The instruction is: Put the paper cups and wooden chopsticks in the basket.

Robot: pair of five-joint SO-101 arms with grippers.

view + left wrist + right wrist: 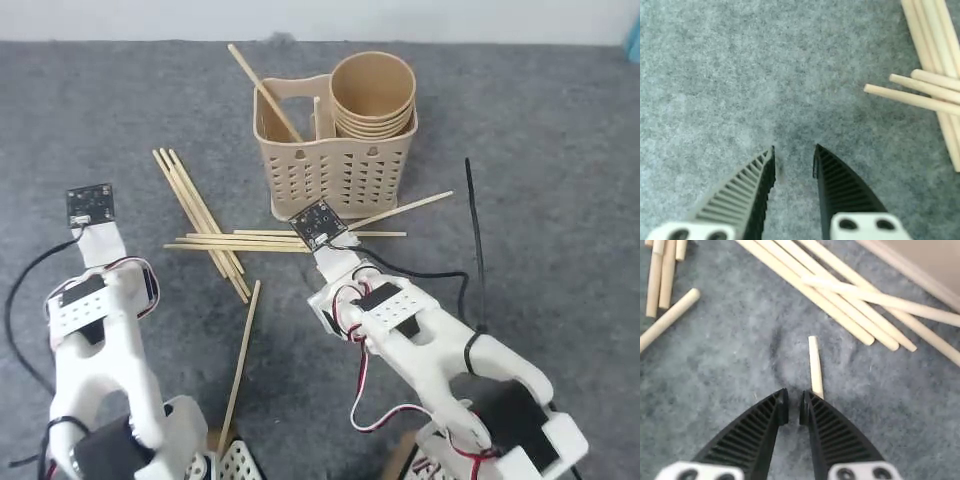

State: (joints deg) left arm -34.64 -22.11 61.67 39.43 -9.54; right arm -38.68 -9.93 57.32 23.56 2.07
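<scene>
On the grey tabletop (560, 150), near the far side, stands the tan basket (340, 170). A stack of paper cups (373, 95) sits in its right part. One chopstick (265, 92) leans in its left part and sticks out over the rim.

More wooden chopsticks are outside the basket. A bunch of chopsticks (200, 215) lies crossed in front of the basket and to its left. One slanted chopstick (405, 210) lies by the basket's front right corner. One lone chopstick (241, 360) lies between the two arms.

The left arm (100, 330) is to the left of the bunch. The left tool (793, 150) is open a little way and has nothing in it. It points down at bare tabletop, and the chopstick ends (920, 97) lie off to one side, apart from it.

The right arm (420, 340) is just in front of the basket. The right tool (794, 399) is almost closed, with just a thin gap, and nothing is between its fingers. A chopstick tip (813, 365) lies just beside one finger (832, 430). A black cable (473, 240) lies to the right of this arm.
</scene>
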